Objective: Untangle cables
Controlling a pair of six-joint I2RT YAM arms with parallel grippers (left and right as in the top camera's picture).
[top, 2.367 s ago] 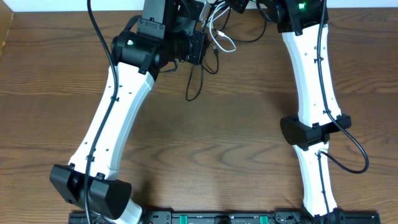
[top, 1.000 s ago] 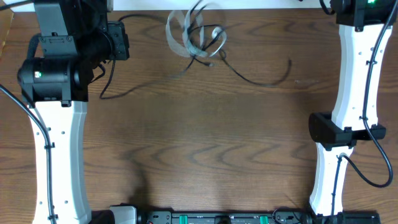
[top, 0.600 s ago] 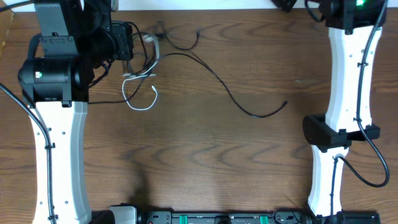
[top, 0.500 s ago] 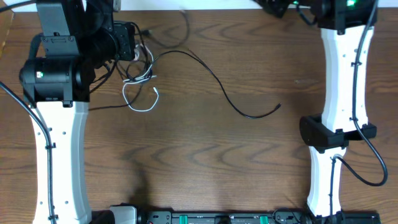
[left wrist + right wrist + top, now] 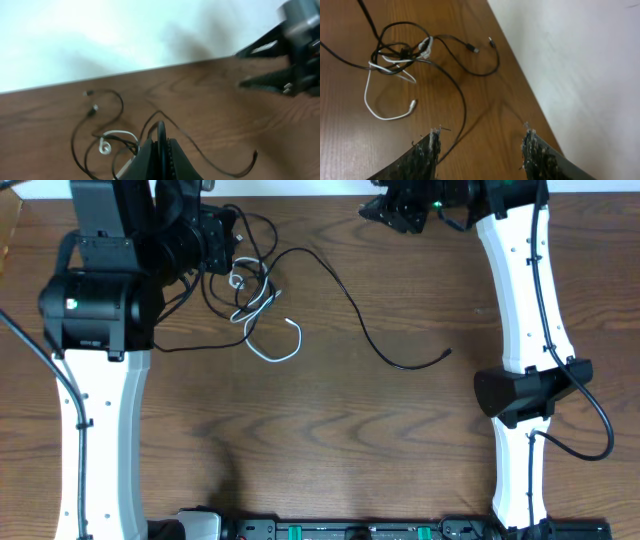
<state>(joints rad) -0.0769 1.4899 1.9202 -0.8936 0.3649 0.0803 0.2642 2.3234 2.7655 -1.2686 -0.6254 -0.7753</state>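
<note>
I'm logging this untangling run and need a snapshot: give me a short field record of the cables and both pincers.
left pincer: shut on black cable by the knot
right pincer: open, empty
black cable: one end trails right, out of the knot
white cable: partly in knot, tail lying loose

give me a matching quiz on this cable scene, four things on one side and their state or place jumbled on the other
Things:
1. left gripper
2. right gripper
3. white cable
4. black cable

States:
a. fingers apart, nothing between them
b. pale open loop beside the tangle
c. fingers closed on a black strand
d. long strand trailing away from the tangle

Pairs: 1-c, 2-a, 3-b, 4-d
</note>
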